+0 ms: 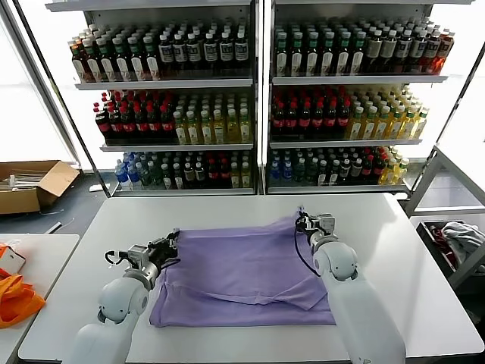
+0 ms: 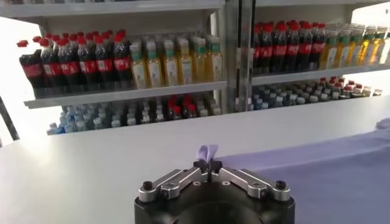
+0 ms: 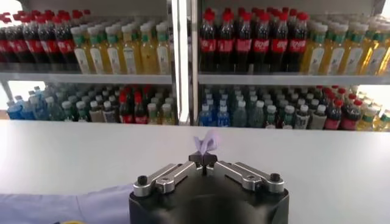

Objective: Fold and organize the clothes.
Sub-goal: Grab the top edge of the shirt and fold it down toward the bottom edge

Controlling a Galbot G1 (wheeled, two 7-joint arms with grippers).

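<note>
A lavender T-shirt (image 1: 242,273) lies on the white table (image 1: 394,258) in the head view, its top layer folded over. My left gripper (image 1: 171,244) is shut on the shirt's left edge; a pinch of purple fabric (image 2: 207,152) sticks up between its fingertips (image 2: 208,164) in the left wrist view. My right gripper (image 1: 301,223) is shut on the shirt's far right corner; a tuft of purple fabric (image 3: 206,141) shows above its fingertips (image 3: 203,159) in the right wrist view. Both hold the fabric just above the table.
Shelves of bottled drinks (image 1: 258,98) stand behind the table. An orange fabric (image 1: 17,299) lies on a side table at the left. A cardboard box (image 1: 30,186) sits on the floor at the left. A bin with grey-white clothing (image 1: 458,239) stands at the right.
</note>
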